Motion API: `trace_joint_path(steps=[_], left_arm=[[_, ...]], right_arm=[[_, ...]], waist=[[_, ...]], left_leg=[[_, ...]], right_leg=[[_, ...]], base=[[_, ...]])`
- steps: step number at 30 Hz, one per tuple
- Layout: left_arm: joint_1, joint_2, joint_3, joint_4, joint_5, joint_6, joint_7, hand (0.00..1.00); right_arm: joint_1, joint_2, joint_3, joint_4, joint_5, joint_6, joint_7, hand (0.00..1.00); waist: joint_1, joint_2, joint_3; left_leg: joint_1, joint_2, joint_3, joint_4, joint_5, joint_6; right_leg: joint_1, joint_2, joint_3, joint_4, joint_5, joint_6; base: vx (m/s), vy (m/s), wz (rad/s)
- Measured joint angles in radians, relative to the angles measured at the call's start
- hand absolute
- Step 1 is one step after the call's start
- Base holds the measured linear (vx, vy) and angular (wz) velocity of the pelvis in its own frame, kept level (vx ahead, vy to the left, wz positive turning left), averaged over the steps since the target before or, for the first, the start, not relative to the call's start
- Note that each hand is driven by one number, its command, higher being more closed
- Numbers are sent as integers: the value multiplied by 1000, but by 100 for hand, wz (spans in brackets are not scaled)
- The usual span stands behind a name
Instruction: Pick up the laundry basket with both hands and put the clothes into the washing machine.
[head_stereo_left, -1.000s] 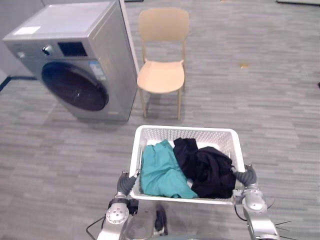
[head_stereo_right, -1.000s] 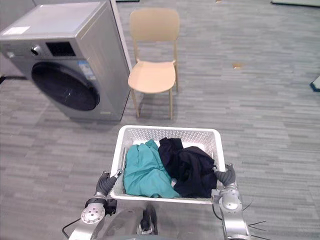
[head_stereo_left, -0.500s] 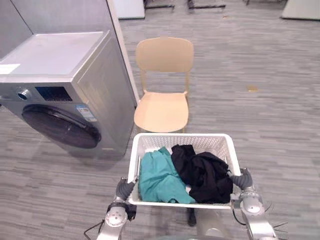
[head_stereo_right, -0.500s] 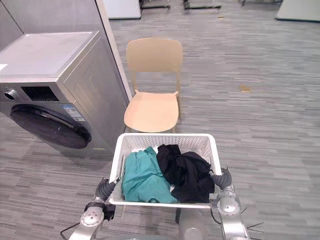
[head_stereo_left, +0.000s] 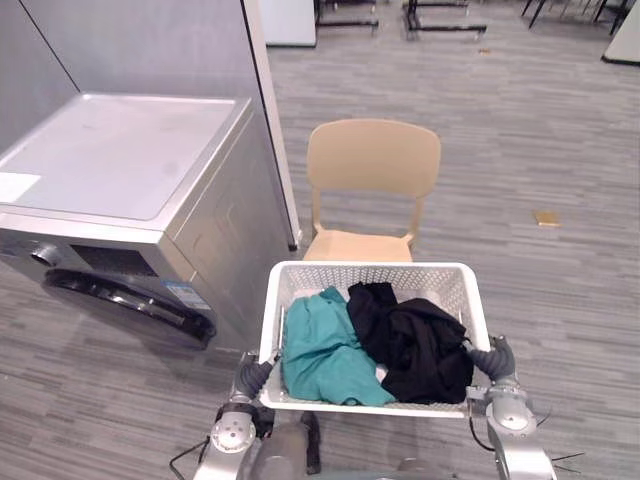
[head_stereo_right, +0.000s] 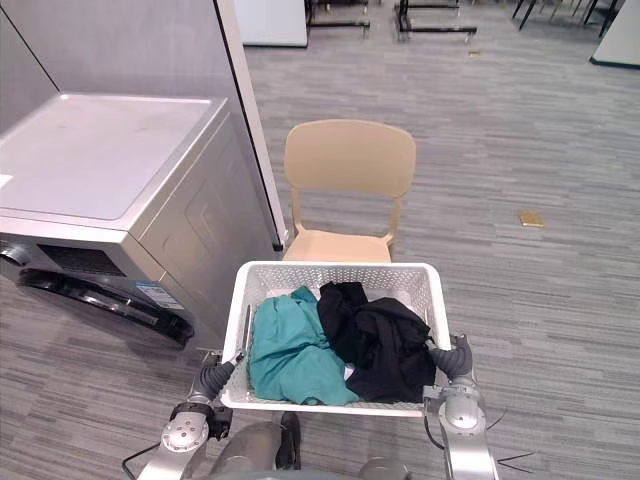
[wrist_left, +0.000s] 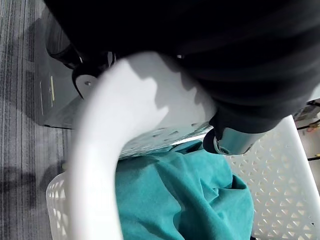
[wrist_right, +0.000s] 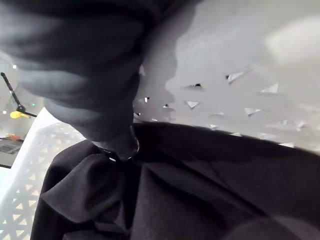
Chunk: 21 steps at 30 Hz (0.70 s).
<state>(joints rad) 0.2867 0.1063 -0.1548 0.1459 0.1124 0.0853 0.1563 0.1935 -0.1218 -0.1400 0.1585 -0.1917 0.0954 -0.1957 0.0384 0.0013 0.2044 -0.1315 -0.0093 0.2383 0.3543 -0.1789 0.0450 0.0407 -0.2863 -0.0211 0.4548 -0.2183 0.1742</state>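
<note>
Two hands on the laundry basket (head_stereo_left: 375, 270): left hand (head_stereo_left: 253, 376) at nine o'clock, right hand (head_stereo_left: 493, 357) at three. Both grip the rim. Contents: teal garment (head_stereo_left: 322, 350), black garment (head_stereo_left: 418, 342). Chair (head_stereo_left: 372, 160) at twelve. Washing machine (head_stereo_left: 120, 160) at ten, door seemingly shut. I'd keep the basket level and park it beside that door before loading.

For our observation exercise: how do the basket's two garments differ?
The teal garment lies in the left half of the white basket, the black garment in the right half. The teal garment lies flatter; the black garment is heaped higher. Both are crumpled and touch.
</note>
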Motion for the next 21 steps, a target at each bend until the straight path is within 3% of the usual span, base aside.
trace_joint_path(steps=[1,2,4,6,7,8,9,11,13,15,20,21], left_arm=[[1,6,0,0,0,0,0,100],[1,19,-1,0,0,4,0,100],[1,37,0,1,0,6,4,100],[-2,37,-2,4,0,6,24,100],[-2,37,-2,4,0,6,26,100],[-7,38,-2,4,0,6,36,100],[-38,23,-2,28,8,7,51,100],[-48,12,-2,31,14,8,65,100],[-72,18,1,32,15,8,88,100],[-150,22,7,33,15,8,114,100],[-391,21,29,83,15,8,176,100],[-445,21,41,103,15,8,196,0]], right_arm=[[-3,8,0,21,-7,0,0,100],[-3,20,1,39,-8,0,-1,100],[-3,29,16,54,-7,-1,-7,100],[1,32,24,54,-6,-1,-25,100],[0,33,24,54,-6,-1,-26,100],[0,38,34,53,-6,-2,-42,100],[-6,32,41,60,-6,-6,-57,100],[-21,24,43,65,-7,-6,-65,100],[-49,24,56,65,-7,-6,-81,100],[-102,22,60,64,-2,-6,-113,100],[-249,5,48,55,27,-7,-180,100],[-284,10,45,53,37,-7,-195,100]], waist=[[-2,1,2],[-16,2,5],[-29,5,7],[-44,2,6],[-48,1,6],[-56,-14,6],[-60,-27,26],[-51,-8,29],[-51,-5,47],[-48,-14,85],[-43,-24,199],[-34,-22,219]], left_leg=[[35,-7,7,-16,-11,15],[73,-7,7,-39,-20,18],[120,-8,1,-83,-20,17],[147,-11,-1,-109,-16,17],[146,-12,-4,-109,-16,17],[143,-30,-18,-99,-17,14],[135,-48,-34,-71,-23,6],[110,-29,-41,-62,-26,-1],[74,-7,-45,-56,-28,-10],[0,12,-45,-21,-28,-15],[-195,30,-40,106,-29,-14],[-227,36,-35,124,-32,-20]], right_leg=[[-71,-15,0,149,40,-12],[-120,-7,3,248,19,-28],[-186,26,-5,288,-23,-49],[-258,89,-12,207,-41,-52],[-259,96,-11,191,-40,-54],[-270,112,-5,95,-8,-80],[-270,110,-11,39,74,-97],[-275,125,-16,8,75,-101],[-287,140,-38,-21,89,-120],[-337,151,-58,-29,112,-134],[-470,151,-65,-23,151,-130],[-494,155,-64,-24,161,-134]], base=[[171,128,-29],[254,161,-18],[218,85,1],[195,22,17],[253,-24,40],[227,-79,53],[268,-95,52],[170,-70,16],[105,-70,5],[39,-62,6],[-103,12,6],[-155,36,-3]])
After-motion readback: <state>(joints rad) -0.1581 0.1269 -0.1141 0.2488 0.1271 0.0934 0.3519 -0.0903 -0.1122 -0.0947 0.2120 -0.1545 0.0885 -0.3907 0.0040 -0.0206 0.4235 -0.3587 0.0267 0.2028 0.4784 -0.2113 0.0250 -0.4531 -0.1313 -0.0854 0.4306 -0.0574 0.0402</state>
